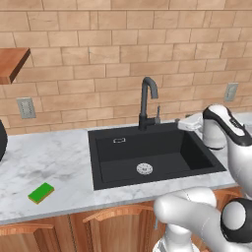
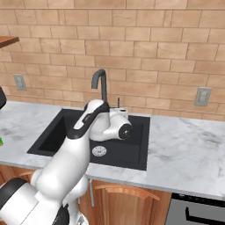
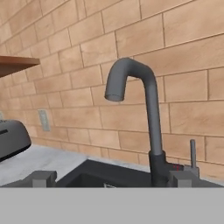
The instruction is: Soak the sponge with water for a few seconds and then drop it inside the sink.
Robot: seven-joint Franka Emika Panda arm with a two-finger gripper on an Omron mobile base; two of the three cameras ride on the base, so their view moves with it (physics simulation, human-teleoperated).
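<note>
Sponge (image 1: 41, 193) is lying flat on the marble tabletop (image 1: 59, 162), green face up, well to the left of the sink (image 1: 103, 162) and near the front edge, with nothing touching it; it is sitting where a grasp from above looks easy, though the arm is nowhere near it. No water is running from the tap (image 1: 147, 101), whose spout is curving over the back of the dry black basin, so the soaking step is not yet begun, and the likely reason for the hand's place is the lever (image 3: 192, 153) standing just right of the tap's base. The arm is rising from the base, bending at the elbow and reaching forward over the right side of the sink, with the wrist turned roughly level so that the hand is looking toward the brick wall (image 1: 123, 44) rather than down. In the hand view the gripper (image 3: 113, 178) is facing the tap's column close up, its two dark tips showing low on either side, one toward the basin's left and one by the lever. The jaws are standing wide apart, released and grasping nothing. As a judgement, the task is barely under way: the flow needs starting, and the sponge is waiting to be fetched from the far left, a long swing across the basin from here
</note>
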